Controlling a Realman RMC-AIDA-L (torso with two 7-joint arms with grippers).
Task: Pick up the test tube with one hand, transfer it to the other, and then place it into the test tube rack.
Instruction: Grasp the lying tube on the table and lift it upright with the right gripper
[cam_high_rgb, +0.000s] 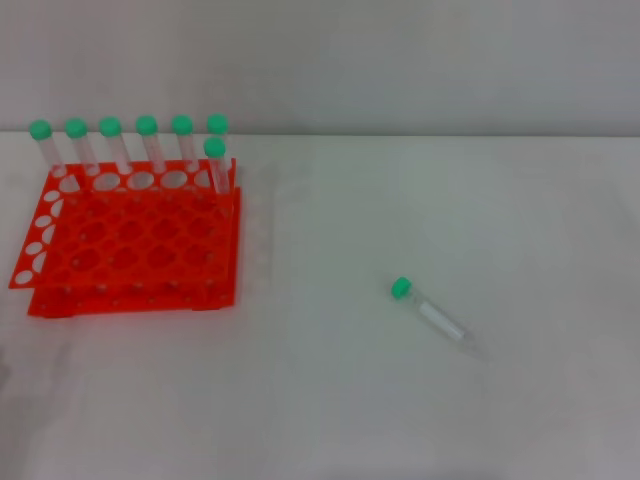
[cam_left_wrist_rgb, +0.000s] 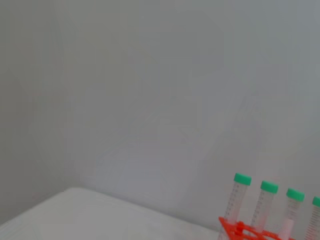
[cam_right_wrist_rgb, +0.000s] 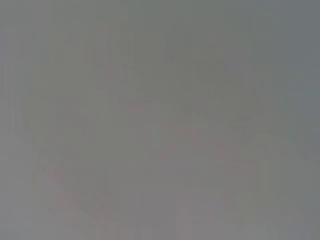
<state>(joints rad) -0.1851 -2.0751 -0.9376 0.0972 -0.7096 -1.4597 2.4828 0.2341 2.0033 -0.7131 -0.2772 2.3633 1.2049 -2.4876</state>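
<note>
A clear test tube (cam_high_rgb: 435, 314) with a green cap lies on its side on the white table, right of centre, cap toward the far left and tip toward the near right. The orange-red test tube rack (cam_high_rgb: 130, 235) stands at the far left with several green-capped tubes (cam_high_rgb: 146, 140) upright along its far row. The rack's edge (cam_left_wrist_rgb: 240, 231) and some of those tubes (cam_left_wrist_rgb: 239, 197) also show in the left wrist view. Neither hand appears in any view. The right wrist view shows only a plain grey surface.
The white table (cam_high_rgb: 330, 400) meets a pale grey wall (cam_high_rgb: 400, 60) at the far edge. The left wrist view shows the same wall (cam_left_wrist_rgb: 150, 100) and a table corner (cam_left_wrist_rgb: 75, 210).
</note>
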